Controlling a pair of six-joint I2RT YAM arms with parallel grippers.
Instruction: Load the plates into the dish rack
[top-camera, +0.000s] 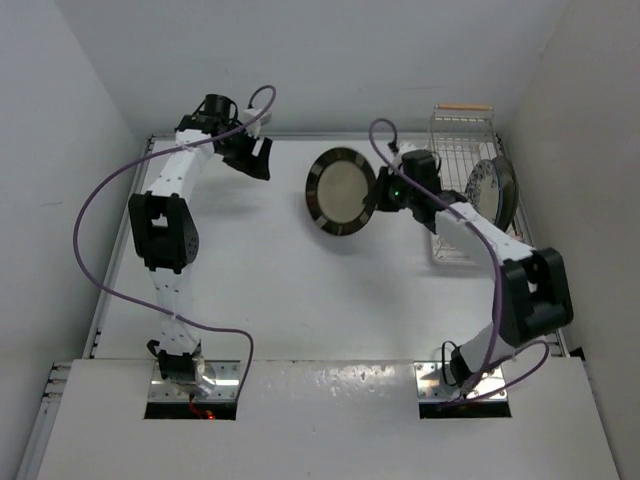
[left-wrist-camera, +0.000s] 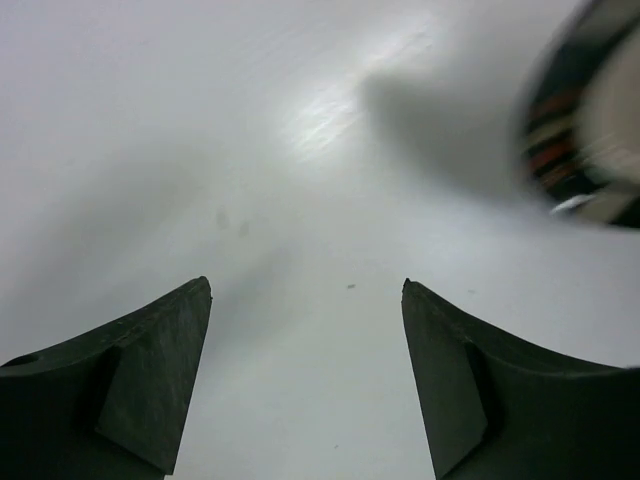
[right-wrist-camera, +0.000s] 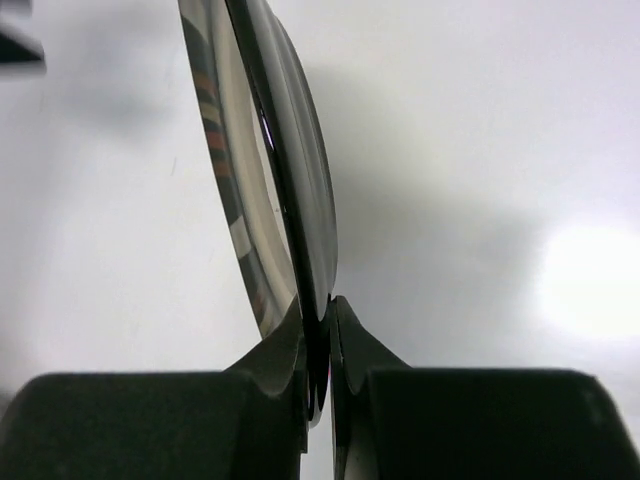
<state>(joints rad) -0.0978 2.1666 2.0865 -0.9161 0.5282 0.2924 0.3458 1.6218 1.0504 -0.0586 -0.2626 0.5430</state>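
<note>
My right gripper (top-camera: 376, 196) is shut on the right rim of the cream plate with dark brown rim and pale rectangular marks (top-camera: 341, 191), holding it above the table centre. In the right wrist view the plate (right-wrist-camera: 270, 160) stands edge-on, pinched at the gripper (right-wrist-camera: 320, 325). The white wire dish rack (top-camera: 465, 150) with a wooden handle stands at the back right and holds two plates on edge: the blue floral plate (top-camera: 485, 188) and a dark-rimmed plate (top-camera: 506, 186) behind it. My left gripper (top-camera: 256, 158) is open and empty at the back left; in its wrist view (left-wrist-camera: 305, 290) the held plate (left-wrist-camera: 590, 120) blurs at upper right.
White walls close in the table on the left, back and right. The right arm's forearm (top-camera: 480, 235) crosses in front of the rack's near end. Purple cables loop over both arms.
</note>
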